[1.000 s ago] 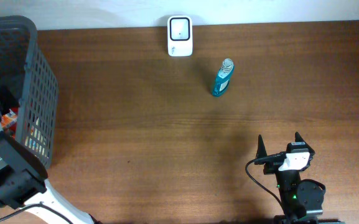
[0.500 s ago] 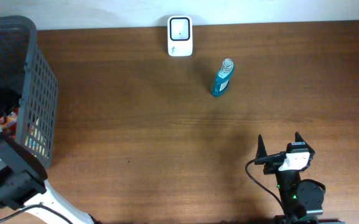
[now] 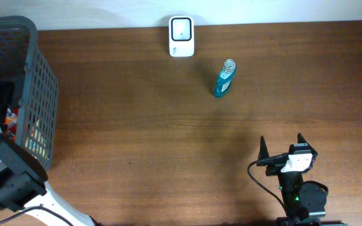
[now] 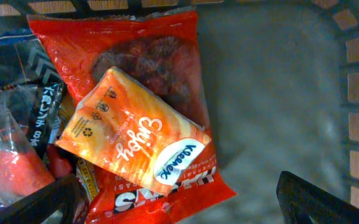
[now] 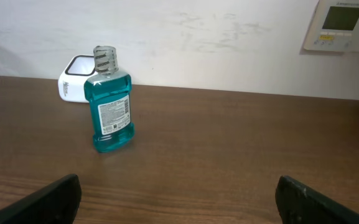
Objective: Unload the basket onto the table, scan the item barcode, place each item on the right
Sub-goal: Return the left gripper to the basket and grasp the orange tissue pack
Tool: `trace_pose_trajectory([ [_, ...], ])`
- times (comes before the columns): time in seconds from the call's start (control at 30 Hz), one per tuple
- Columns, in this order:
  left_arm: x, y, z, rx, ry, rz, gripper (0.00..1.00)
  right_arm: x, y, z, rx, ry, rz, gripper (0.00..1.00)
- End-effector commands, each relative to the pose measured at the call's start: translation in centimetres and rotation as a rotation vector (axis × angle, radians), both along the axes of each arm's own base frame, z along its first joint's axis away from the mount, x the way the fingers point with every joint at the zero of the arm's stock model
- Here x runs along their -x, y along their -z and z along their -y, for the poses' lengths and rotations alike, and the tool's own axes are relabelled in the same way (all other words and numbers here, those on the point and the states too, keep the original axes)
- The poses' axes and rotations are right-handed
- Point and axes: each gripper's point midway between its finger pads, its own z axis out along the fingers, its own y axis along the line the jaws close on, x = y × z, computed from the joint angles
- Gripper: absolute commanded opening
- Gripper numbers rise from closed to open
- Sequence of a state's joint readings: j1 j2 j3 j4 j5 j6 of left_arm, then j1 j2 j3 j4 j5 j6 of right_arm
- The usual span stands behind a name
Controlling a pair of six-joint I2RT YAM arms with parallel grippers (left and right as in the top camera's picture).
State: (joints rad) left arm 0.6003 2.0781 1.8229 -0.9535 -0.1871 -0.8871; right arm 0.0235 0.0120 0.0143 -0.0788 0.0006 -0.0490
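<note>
Right, the brown table fills my overhead view, with the dark slatted basket at its left end. My left arm reaches into that basket. On its wrist camera the left gripper is spread wide, one finger at each lower corner with nothing clasped between them. It hangs over a red snack bag lying on the basket floor. An orange pack rests on top of the bag, label up and turned at a slant.

Over at the near right edge, the right gripper is likewise released and empty, pointing towards the far wall. Ahead of it a teal mouthwash bottle stands upright on bare wood. Just behind and to its left the small white scanner sits at the table's far edge.
</note>
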Motion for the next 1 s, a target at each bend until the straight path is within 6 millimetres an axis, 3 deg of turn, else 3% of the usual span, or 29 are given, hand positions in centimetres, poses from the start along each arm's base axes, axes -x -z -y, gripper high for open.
trace_pose_trajectory([
  [0.0, 0.5, 3.4, -0.2, 0.051, -0.051, -0.047, 0.99, 0.0, 0.4, -0.1, 0.000, -0.001, -0.006, 0.98],
  [0.17, 0.9, 5.0, -0.6, 0.053, -0.061, -0.086, 0.95, 0.0, 0.4, -0.1, 0.000, -0.001, -0.006, 0.98],
  [0.37, 2.7, 4.6, -2.2, -0.032, -0.063, -0.172, 0.62, 0.0, 0.4, -0.1, 0.000, -0.001, -0.006, 0.99],
  [0.47, 2.8, 4.5, -2.2, -0.034, -0.036, -0.185, 0.38, 0.0, 0.4, -0.1, 0.000, -0.001, -0.006, 0.98],
  [0.63, 2.6, 3.5, -2.1, -0.032, -0.033, -0.180, 0.31, 0.0, 0.4, -0.1, 0.000, -0.001, -0.006, 0.98],
  [0.73, 2.4, 1.7, -1.9, -0.040, -0.030, -0.156, 0.25, 0.0, 0.4, -0.1, 0.000, -0.001, -0.006, 0.98],
  [0.9, 1.8, -2.9, -1.7, -0.076, -0.024, -0.061, 0.01, 0.0, 0.4, -0.1, 0.000, -0.001, -0.006, 0.98],
  [0.97, 1.4, -4.6, -1.0, -0.064, -0.008, -0.002, 0.00, 0.0, 0.4, -0.1, 0.000, -0.001, -0.006, 0.98],
])
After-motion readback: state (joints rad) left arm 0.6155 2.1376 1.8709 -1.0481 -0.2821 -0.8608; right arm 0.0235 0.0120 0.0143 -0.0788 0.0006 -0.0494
